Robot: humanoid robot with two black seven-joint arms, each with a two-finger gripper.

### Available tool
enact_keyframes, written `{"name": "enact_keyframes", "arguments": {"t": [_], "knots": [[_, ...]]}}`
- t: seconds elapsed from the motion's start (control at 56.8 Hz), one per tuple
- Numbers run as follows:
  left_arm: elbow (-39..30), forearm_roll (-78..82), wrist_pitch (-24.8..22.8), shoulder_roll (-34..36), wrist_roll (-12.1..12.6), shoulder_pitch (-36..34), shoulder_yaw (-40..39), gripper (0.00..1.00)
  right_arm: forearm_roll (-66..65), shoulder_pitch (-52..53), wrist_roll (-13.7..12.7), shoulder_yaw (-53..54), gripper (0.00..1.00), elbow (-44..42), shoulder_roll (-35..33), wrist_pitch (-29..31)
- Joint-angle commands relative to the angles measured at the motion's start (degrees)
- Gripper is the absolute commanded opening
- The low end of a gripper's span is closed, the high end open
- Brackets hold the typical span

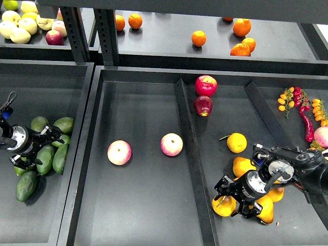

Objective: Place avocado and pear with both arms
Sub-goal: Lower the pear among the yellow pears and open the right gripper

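The avocado (26, 185), dark green, lies at the near end of a pile of green fruit (57, 138) in the left bin (77, 154). The left gripper (54, 137) reaches into that pile, fingers spread. The pear (224, 205) sits among yellow fruit (237, 142) in the right bin (205, 215), between the right gripper's (230, 201) spread fingers; whether they grip it I cannot tell.

Dark grey display trays (143, 205) are filling the view, split by raised dividers (192, 169) into compartments. Behind them an upper shelf (169, 51) is running across, standing on perforated metal uprights (77, 31). Overhead light is glaring softly off the matte tray floors.
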Motion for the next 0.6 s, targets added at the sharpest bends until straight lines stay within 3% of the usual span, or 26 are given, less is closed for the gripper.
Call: {"name": "enact_keyframes", "arguments": {"t": [0.0, 0.581], "knots": [[-0.13, -0.01, 0.0, 0.0, 0.0, -0.05, -0.04, 0.99, -0.52, -0.28, 0.0, 0.0, 0.71, -0.02, 0.53, 0.0], [-0.22, -0.01, 0.0, 0.09, 0.0, -0.14, -0.04, 0.99, -2.89, 0.59, 0.0, 0.35, 0.91, 0.16, 0.18, 0.0]]}}
